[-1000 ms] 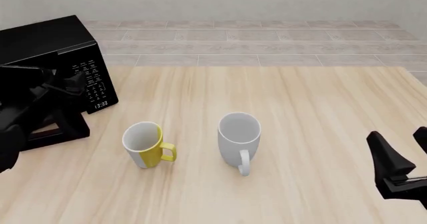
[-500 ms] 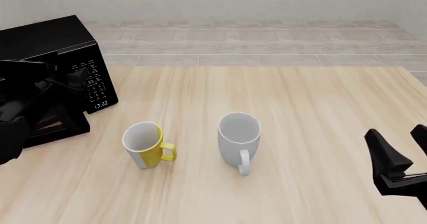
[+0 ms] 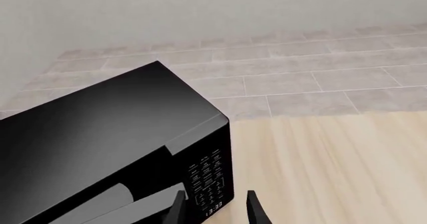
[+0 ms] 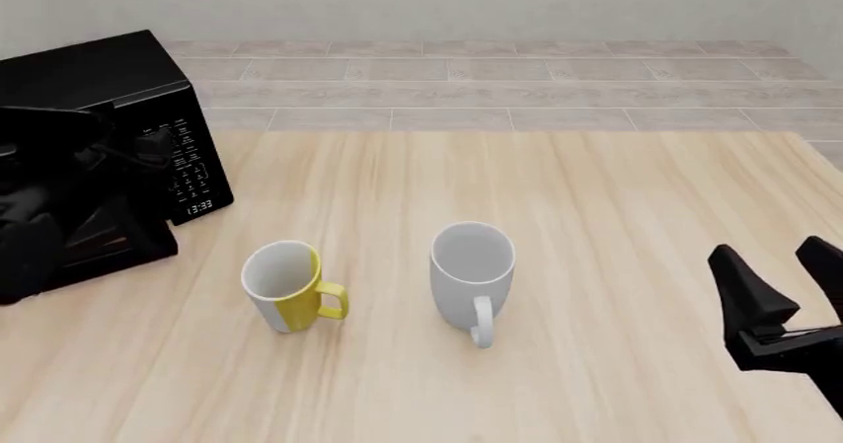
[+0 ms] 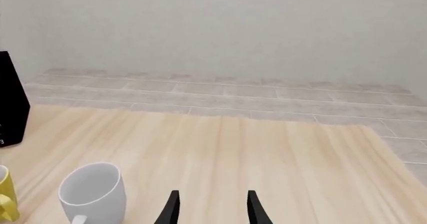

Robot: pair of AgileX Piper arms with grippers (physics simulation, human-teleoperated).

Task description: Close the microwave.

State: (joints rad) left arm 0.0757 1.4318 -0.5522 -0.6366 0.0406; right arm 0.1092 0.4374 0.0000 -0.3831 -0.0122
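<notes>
The microwave (image 4: 125, 78) is a glossy black box at the table's far left, with its white-marked keypad (image 4: 188, 165) facing right. Its dark door (image 4: 113, 246) still juts out a little from the body near the base. My left gripper (image 4: 129, 147) is up against the door front, black on black and hard to make out. In the left wrist view the left gripper (image 3: 215, 211) is open, with the keypad (image 3: 208, 184) and the door's edge just beyond its fingers. My right gripper (image 4: 780, 277) hovers open at the near right, holding nothing.
A yellow-and-white mug (image 4: 290, 287) and a white mug (image 4: 472, 270) stand upright in the middle of the wooden table. The right wrist view shows the white mug (image 5: 93, 191) and the microwave's corner (image 5: 10, 104). A tiled floor lies beyond the far edge.
My left arm has moved forward and up against the door, and the door's lower edge has swung in toward the microwave body. The right gripper has drifted slightly up and left.
</notes>
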